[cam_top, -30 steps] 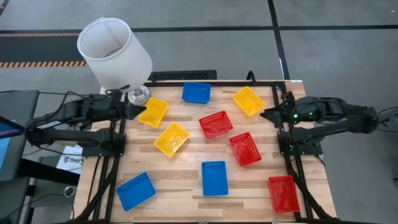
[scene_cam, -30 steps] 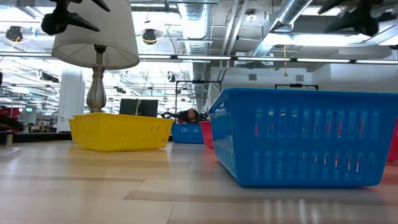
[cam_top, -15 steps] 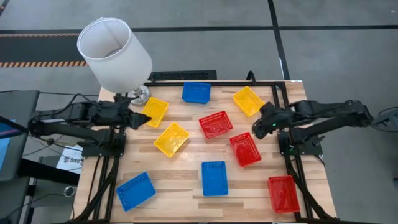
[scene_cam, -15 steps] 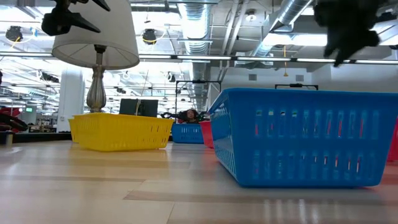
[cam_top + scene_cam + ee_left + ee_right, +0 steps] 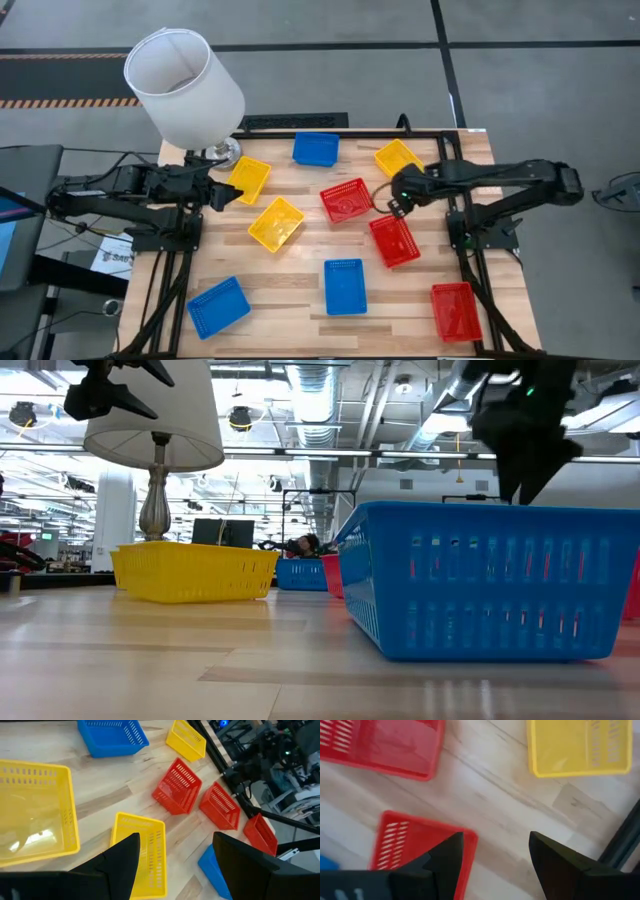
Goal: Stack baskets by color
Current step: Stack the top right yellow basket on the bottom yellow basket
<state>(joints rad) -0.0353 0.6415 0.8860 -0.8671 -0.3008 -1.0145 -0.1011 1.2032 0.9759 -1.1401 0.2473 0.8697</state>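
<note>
Your right hand (image 5: 392, 205) hangs spread over the red baskets (image 5: 393, 240) mid-surface, ready to grab one; your left hand (image 5: 226, 193), spread too, waits by a yellow basket (image 5: 247, 179).

Overhead, table-level, two wrist views

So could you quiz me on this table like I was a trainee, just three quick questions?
1. How many blue baskets lie on the table?
2. True or false: some baskets are already stacked.
3. Which gripper hangs between two red baskets: A left, B right?

Key
1. Three.
2. False: all nine lie apart.
3. B: the right gripper, open, hangs between the red basket and the red basket; the left gripper, open, is by the yellow basket.
</note>
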